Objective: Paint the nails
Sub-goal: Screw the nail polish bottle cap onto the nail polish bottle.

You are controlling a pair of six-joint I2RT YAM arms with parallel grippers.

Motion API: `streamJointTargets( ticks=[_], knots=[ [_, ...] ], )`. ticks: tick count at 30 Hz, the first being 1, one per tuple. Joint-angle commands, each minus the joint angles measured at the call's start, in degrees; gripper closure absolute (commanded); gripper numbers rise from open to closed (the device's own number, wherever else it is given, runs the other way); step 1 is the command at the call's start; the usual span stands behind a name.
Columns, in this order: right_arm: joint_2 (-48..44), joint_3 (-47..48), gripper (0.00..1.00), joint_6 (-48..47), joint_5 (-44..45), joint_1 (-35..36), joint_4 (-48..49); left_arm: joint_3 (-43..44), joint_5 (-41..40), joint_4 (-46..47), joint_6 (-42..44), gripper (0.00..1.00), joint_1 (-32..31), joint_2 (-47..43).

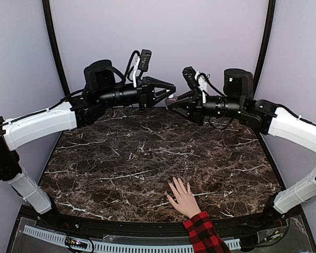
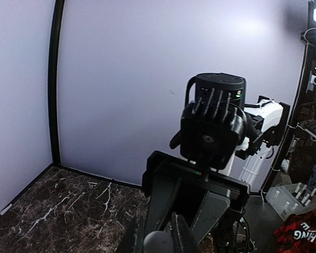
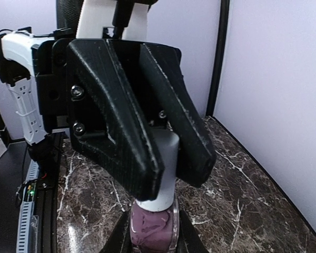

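A light-skinned hand (image 1: 183, 199) with a red-and-black plaid sleeve (image 1: 203, 233) lies palm down at the table's near edge, fingers spread. Its nails (image 1: 175, 180) are too small to make out. Both grippers meet high over the table's far side. My right gripper (image 3: 152, 234) is shut on the glass body of a purple polish bottle (image 3: 154, 226). My left gripper (image 3: 171, 168) is shut on the bottle's white cap (image 3: 166, 158). The left wrist view shows the cap's rounded top (image 2: 158, 242) between my left gripper's (image 2: 159, 236) fingers. In the top view the left gripper (image 1: 171, 91) and right gripper (image 1: 172, 103) nearly touch tip to tip.
The dark marble table (image 1: 121, 158) is walled by pale panels with black posts (image 1: 55, 47) at the back corners. The hand lies well below and nearer than the grippers. A black rail (image 1: 121, 232) runs along the near edge.
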Motion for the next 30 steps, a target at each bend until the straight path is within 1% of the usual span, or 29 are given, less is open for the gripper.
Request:
streamJointTargets(
  ticks=[1, 12, 17, 21, 23, 25, 26, 27, 29, 30],
  knots=[
    [-0.49, 1.22, 1.0, 0.52, -18.38, -0.53, 5.88, 2.09, 11.82, 0.95, -0.07, 1.0, -1.03, 0.19],
    [1.42, 3.52, 1.0, 2.94, -37.88, -2.62, 7.33, 3.47, 25.24, 3.92, -3.23, 1.0, -0.96, 2.48],
    [2.47, 5.05, 1.0, 3.21, -41.14, -2.89, 5.46, 3.57, 28.65, 6.04, -4.53, 1.0, -0.96, 2.94],
    [1.86, 4.94, 1.0, 2.09, -39.44, -3.15, 4.21, 3.36, 28.69, 5.76, -3.74, 0.99, -0.86, 2.53],
    [1.38, 4.59, 1.0, 1.14, -37.24, -3.39, 2.15, 2.77, 27.67, 6.1, -3.77, 0.96, -0.32, 1.72],
    [0.85, 4.06, 1.0, 0.48, -34.99, -3.51, 1.38, 2.12, 25.96, 6.73, -4.63, 0.9, 0.68, 0.82],
    [0.55, 3.84, 1.0, 0.13, -33.69, -3.57, 0.92, 1.7, 25.36, 7.05, -5.0, 0.85, 1.05, 0.11],
    [0.12, 3.41, 1.0, -0.21, -32.42, -3.64, 0.69, 1.41, 23.92, 7.25, -5.45, 0.82, 1.86, -0.32],
    [-0.65, 2.59, 1.0, -0.53, -29.75, -3.6, 0.49, 0.3, 20.96, 7.5, -5.59, 0.65, 2.99, -2.56],
    [-0.88, 2.31, 1.0, -0.67, -28.13, -3.6, 0.17, -0.73, 19.69, 7.75, -5.4, 0.61, 3.31, -3.23]
  ],
)
